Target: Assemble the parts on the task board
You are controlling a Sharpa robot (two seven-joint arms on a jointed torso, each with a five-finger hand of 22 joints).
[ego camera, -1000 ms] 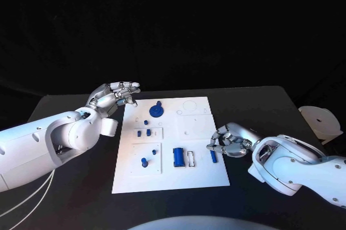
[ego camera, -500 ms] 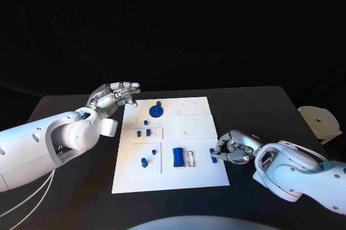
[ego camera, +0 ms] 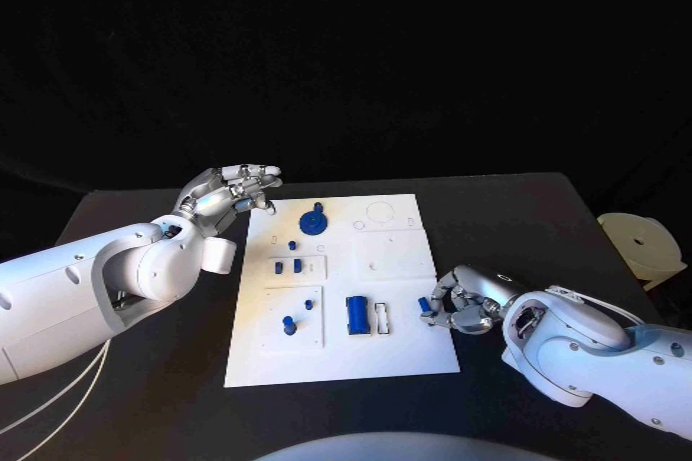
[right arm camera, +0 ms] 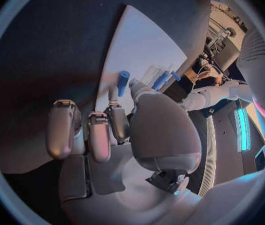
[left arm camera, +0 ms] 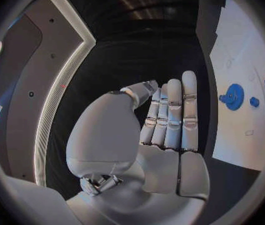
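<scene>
The white task board lies mid-table. On it are a blue round disc, a blue block and several small blue pegs. My right hand is at the board's right edge and pinches a small blue peg between thumb and finger. The right wrist view shows that peg sticking up past the fingertips, with the board behind it. My left hand hovers off the board's far left corner, holding nothing. In the left wrist view its fingers are straight, beside the disc.
A white round object sits at the table's right edge. Beside the blue block a narrow white slot frame stands on the board. Black table surrounds the board on all sides.
My right hand has drawn slightly nearer along the board's right edge and stayed closed round the small blue peg. The left arm has not moved.
</scene>
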